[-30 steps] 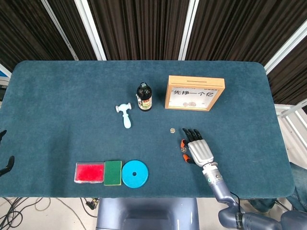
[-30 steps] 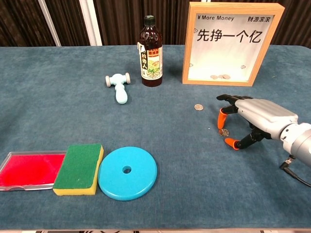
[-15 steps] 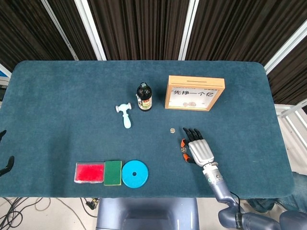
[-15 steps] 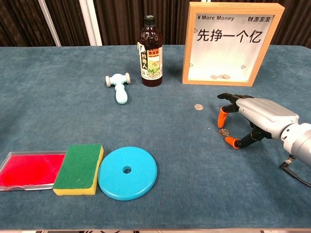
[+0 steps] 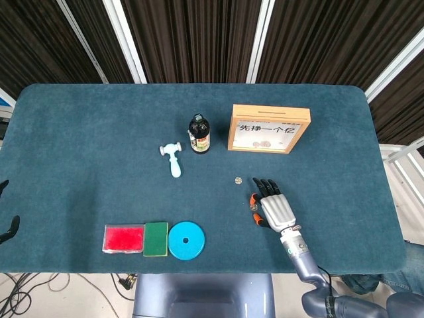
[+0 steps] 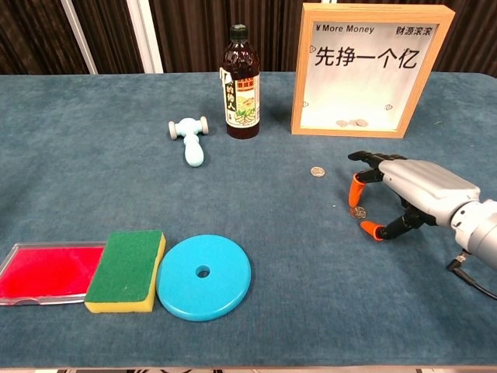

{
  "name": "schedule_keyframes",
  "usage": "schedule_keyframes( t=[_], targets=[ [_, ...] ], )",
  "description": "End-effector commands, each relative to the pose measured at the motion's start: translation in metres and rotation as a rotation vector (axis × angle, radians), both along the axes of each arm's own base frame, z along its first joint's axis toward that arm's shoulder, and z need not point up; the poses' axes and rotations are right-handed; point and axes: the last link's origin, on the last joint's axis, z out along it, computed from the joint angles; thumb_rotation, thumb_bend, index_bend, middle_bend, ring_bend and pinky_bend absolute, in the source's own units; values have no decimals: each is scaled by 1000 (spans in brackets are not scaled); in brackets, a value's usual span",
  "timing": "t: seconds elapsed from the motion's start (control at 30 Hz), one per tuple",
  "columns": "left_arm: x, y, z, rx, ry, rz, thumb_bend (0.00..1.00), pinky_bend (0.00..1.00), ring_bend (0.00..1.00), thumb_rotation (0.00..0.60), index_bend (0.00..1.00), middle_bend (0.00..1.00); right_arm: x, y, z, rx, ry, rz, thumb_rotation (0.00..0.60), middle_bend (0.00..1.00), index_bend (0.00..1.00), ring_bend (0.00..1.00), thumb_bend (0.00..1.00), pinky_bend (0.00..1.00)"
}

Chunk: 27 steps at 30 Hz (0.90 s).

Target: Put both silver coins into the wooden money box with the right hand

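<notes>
Silver coin [image 6: 358, 211] lies flat on the table [image 6: 256, 326], directly under the right hand [image 6: 404, 190], between its two orange-tipped fingers [image 6: 355, 189], which are apart and not yet clamped on it. Second coin [image 6: 317, 172] lies just to the hand's left, untouched. Wooden money box [image 6: 371, 70] stands beyond both. Left hand is barely in view at the table's edge; its state cannot be told.
</notes>
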Motion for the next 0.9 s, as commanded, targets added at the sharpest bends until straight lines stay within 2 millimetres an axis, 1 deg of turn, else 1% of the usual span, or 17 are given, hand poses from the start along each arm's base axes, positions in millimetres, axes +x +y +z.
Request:
schedule_keyframes(
  t=[0.03, 0.37, 0.57, 0.73, 0.83, 0.9],
  targets=[
    [0, 0, 0, 0, 0, 0, 397, 0, 0, 600, 85, 0, -1, -1, 0, 1, 4, -2, 600, 22, 456, 0, 412, 0],
    [0, 0, 0, -1, 3, 1, 397, 0, 0, 600, 85, 0, -3, -4, -1, -1, 9, -13, 600, 22, 459, 0, 412, 0],
    [0, 0, 0, -1, 2, 3, 397, 0, 0, 600, 85, 0, -1, -6, -1, 1, 0, -13, 600, 22, 515, 0, 413, 0],
    [0, 0, 0, 0, 3, 5, 397, 0, 0, 600, 85, 0, 1, -9, -3, 2, -12, -17, 600, 22, 535, 0, 412, 0],
    [-1, 0, 0, -1, 3, 7, 398, 0, 0, 600, 85, 0, 1, -11, -3, 1, -13, -17, 600, 22, 545, 0, 428, 0],
    [-1, 0, 0, -2, 3, 9, 398, 0, 0, 600, 86, 0, 2, -12, -4, -2, -16, -18, 600, 22, 555, 0, 456, 0]
  ],
)
